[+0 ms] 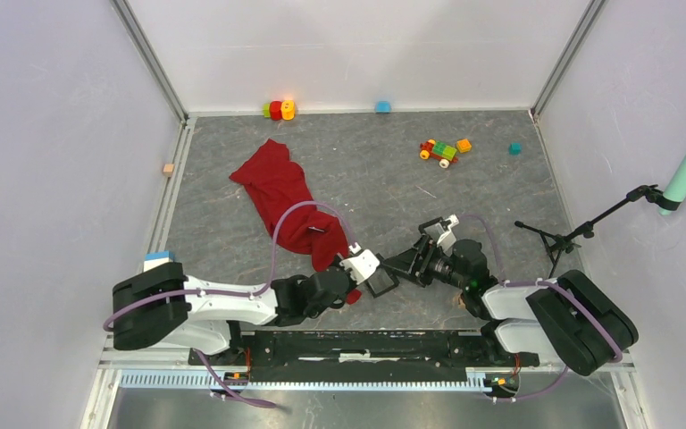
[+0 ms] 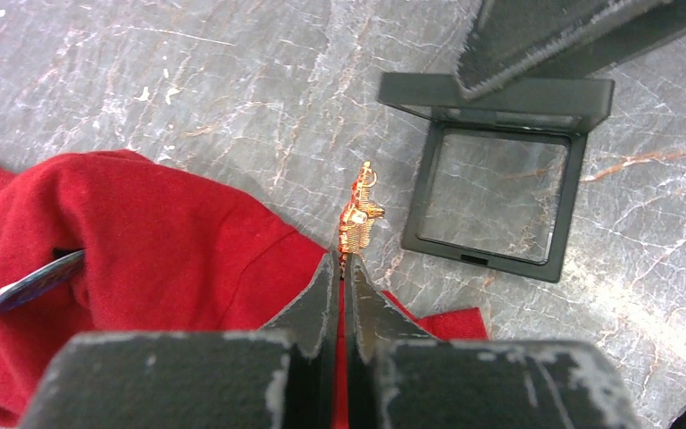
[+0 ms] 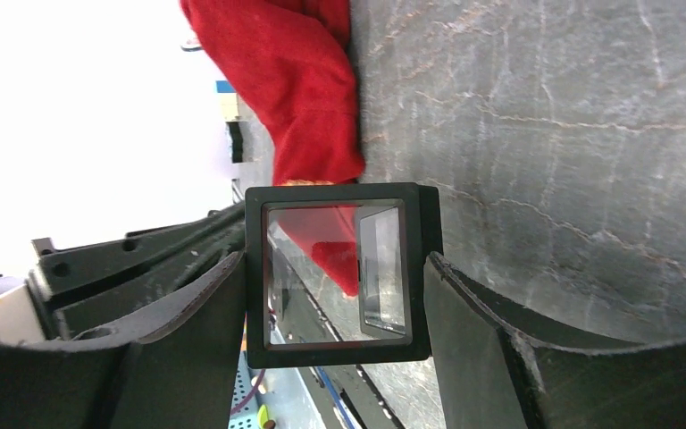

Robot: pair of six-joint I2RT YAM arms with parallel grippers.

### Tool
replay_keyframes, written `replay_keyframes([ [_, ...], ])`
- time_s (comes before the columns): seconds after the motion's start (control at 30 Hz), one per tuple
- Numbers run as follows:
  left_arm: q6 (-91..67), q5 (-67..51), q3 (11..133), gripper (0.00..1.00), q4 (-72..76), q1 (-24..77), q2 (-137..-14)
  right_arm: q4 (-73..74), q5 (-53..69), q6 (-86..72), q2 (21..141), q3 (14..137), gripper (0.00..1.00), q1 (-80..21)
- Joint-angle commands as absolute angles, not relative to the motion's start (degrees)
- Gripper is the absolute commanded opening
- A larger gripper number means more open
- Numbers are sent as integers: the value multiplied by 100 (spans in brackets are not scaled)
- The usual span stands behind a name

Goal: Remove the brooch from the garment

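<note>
The brooch [image 2: 358, 210] is clenched by the left gripper [image 2: 341, 273], the garment [image 2: 143, 241] lying beneath and left of it. A black windowed case [image 3: 338, 198] is grasped by the right gripper [image 3: 335, 268].

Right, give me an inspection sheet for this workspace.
Surface: grey marbled table.
Job's things: red garment crumpled left of centre; gold brooch held clear of the fabric.
Clutter: toy car and loose blocks at the far side.
Grippers: left gripper shut on brooch; right gripper clamps a black windowed box.
Cables: purple cable arcs above garment.
Surroundings: white walls; black stand on the right.
</note>
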State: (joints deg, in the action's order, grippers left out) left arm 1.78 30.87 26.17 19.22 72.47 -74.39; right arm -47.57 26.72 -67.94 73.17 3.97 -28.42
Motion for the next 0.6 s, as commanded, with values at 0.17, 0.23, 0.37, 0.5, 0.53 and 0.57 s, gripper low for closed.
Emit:
replay_keyframes([
  [0.17,386,2575,2789,2,2426,7260,-7537,-5265,2682,-6913,7260,421,58,-2831],
  [0.23,379,2545,2801,2,2431,7265,-7565,-5265,2698,-6913,7293,447,58,-2830],
  [0.37,396,2547,2790,2,2491,7269,-7545,-5273,2716,-6897,7322,444,57,-2830],
  [0.5,365,2531,2841,2,2496,7269,-7618,-5282,2717,-6895,7337,438,58,-2838],
  [0.53,365,2527,2869,2,2495,7269,-7664,-5291,2722,-6891,7334,448,57,-2839],
  [0.57,359,2523,2900,2,2492,7271,-7701,-5291,2716,-6892,7337,448,57,-2849],
])
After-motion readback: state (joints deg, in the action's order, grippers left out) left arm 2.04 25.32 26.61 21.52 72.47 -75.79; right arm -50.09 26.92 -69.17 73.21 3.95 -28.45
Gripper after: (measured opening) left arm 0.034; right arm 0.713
